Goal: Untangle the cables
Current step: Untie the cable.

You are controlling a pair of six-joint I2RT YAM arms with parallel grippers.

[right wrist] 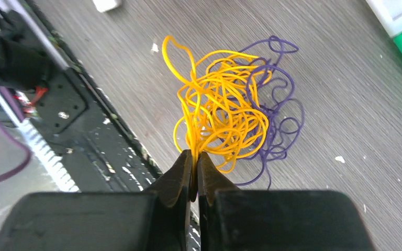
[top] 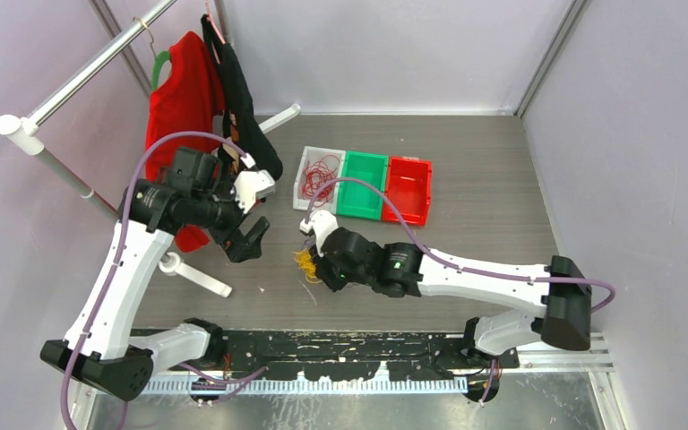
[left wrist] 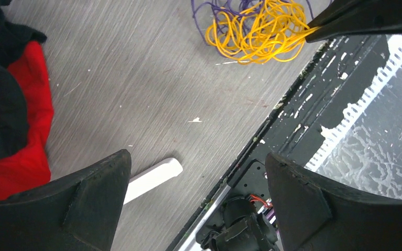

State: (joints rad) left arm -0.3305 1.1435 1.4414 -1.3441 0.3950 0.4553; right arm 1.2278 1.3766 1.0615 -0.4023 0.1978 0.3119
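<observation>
A tangle of yellow-orange cables (right wrist: 222, 115) hangs above the grey table, wound together with dark purple cables (right wrist: 280, 120). My right gripper (right wrist: 194, 154) is shut on a bunch of the yellow strands at the tangle's near edge. From above, the tangle (top: 305, 262) sits just left of the right gripper (top: 316, 269). Red cables (top: 321, 175) lie in the white bin (top: 318, 150). My left gripper (top: 246, 244) hovers to the left of the tangle, wide open and holding nothing. Its wrist view shows the yellow cables (left wrist: 259, 34) far ahead of the left gripper (left wrist: 198, 172).
A green bin (top: 365, 157) and a red bin (top: 409, 161) stand beside the white one at the back. A clothes rack with a red garment (top: 184, 98) and a black garment (top: 242, 107) fills the left side. Its white foot (top: 199, 278) lies under the left arm. A black rail (top: 340, 345) runs along the near edge.
</observation>
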